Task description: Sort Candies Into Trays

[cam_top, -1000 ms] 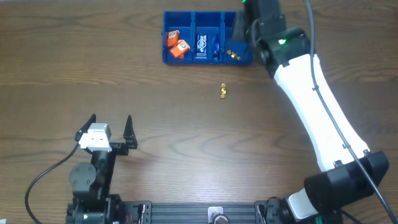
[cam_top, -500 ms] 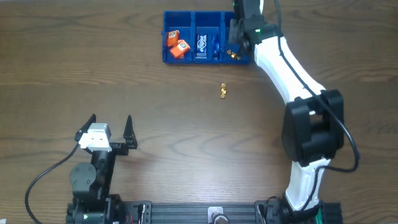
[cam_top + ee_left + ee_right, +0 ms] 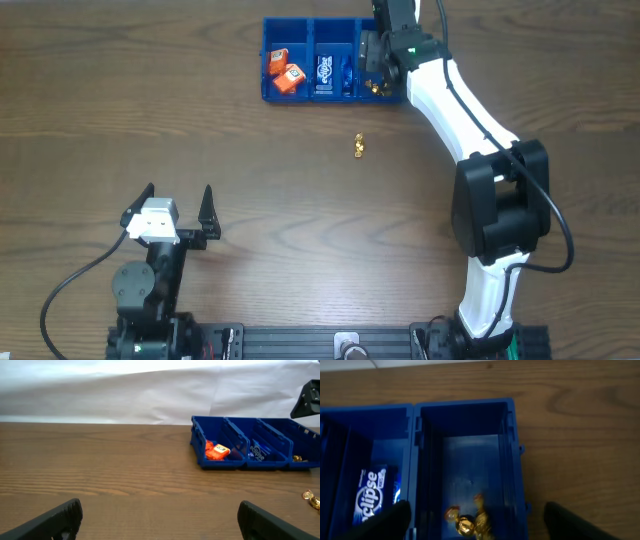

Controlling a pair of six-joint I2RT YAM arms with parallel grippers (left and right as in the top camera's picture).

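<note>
Released and empty, the right hand [image 3: 476,515] hangs over the blue plastic tray's [image 3: 462,407] end bin, evidently reserved for gold foil-wrapped candies [image 3: 465,524].

The furniture is a wooden tabletop [image 3: 300,250], dark brown, with long streaked grain running from its left edge to its right edge. The light on it is even and throws no hard shadows, with a faint pale sheen toward the far edge. Just beyond that far edge rises a white backdrop [image 3: 125,395], apparently cloth, creased in slanting folds, which closes off the room behind.
</note>
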